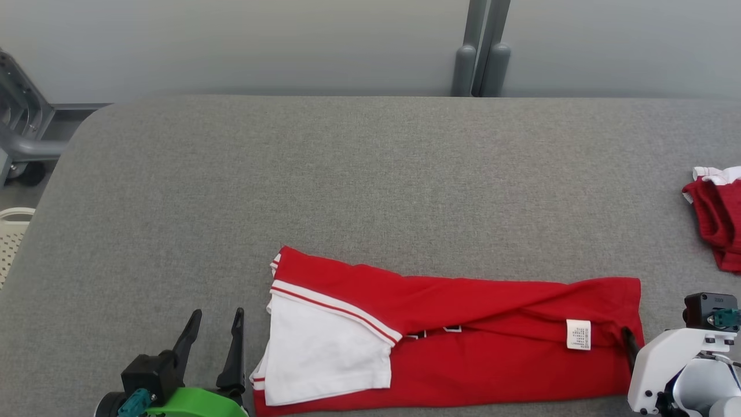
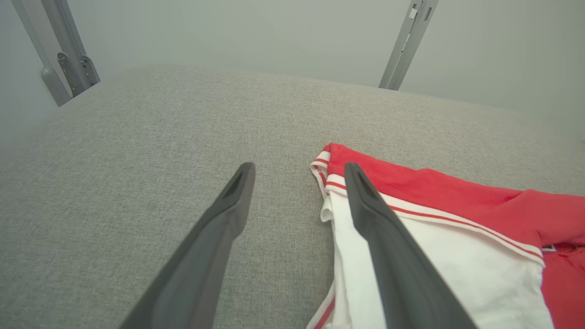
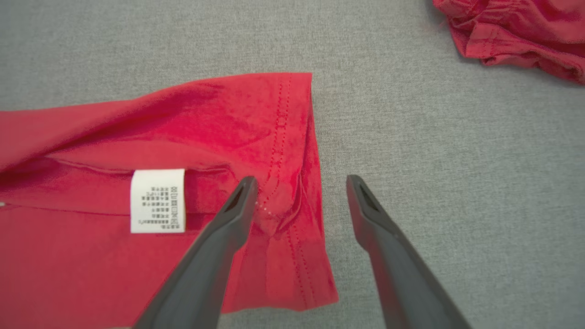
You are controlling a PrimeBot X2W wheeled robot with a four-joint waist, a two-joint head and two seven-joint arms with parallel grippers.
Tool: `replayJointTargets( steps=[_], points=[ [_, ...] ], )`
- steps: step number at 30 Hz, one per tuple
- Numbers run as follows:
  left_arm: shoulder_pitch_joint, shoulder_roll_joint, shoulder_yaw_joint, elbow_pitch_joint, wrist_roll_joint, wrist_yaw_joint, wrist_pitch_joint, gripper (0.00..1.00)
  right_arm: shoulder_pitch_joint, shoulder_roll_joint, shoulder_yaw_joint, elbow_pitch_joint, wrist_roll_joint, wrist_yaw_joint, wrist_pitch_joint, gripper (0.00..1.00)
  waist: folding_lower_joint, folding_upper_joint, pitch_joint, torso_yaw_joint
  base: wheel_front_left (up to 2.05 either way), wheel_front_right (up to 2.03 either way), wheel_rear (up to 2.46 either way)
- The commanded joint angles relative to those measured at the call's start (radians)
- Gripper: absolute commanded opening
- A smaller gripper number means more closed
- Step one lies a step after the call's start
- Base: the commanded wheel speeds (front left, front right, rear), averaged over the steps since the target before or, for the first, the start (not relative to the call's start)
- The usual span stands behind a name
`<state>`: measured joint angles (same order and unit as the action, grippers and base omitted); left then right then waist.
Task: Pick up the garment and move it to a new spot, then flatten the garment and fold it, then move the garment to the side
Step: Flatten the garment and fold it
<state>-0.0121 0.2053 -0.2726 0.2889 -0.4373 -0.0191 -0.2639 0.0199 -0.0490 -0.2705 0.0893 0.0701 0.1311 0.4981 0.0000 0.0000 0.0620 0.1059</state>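
near the front edge of the grey fabric-covered table (image 1: 347, 174), the red short-sleeved garment with white sleeve and striped trim (image 1: 463, 341) lies folded into a long band running left to right. its white sleeve end is at the robot's left and its stitched red hem at the right, with a small white printed care label (image 1: 578, 334) face up near that hem. the left gripper (image 1: 217, 313) sits just beside the sleeve end, its two dark fingers spread wide with nothing between them; in the left wrist view one finger (image 2: 388, 237) crosses in front of the white sleeve while the other is over bare table. the right gripper (image 3: 300, 180) stands wide apart and empty too, straddling the hem's edge: one finger (image 3: 219, 246) over the red cloth, the other over the grey surface. whether its tips touch the cloth cannot be told. a second crumpled red garment with a white edge (image 1: 718, 220) lies well apart at the table's far right.
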Motion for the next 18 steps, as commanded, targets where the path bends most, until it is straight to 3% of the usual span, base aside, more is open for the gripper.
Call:
replayJointTargets(
  steps=[1, 18],
  points=[
    [-0.016, -0.001, 0.003, 0.003, 0.003, -0.007, -0.001, 1.00, -0.009, -0.003, -0.001, 0.007, 0.010, -0.001, 0.007, 1.00, 0.0000, 0.0000, 0.012, 0.006, 0.00, 0.00, 0.00],
    [-0.043, -0.002, 0.005, 0.026, 0.012, -0.025, -0.001, 1.00, -0.057, -0.003, -0.040, 0.114, 0.066, -0.001, 0.116, 1.00, 0.0000, 0.0000, 0.044, 0.024, 0.00, 0.00, 0.00]
  ],
)
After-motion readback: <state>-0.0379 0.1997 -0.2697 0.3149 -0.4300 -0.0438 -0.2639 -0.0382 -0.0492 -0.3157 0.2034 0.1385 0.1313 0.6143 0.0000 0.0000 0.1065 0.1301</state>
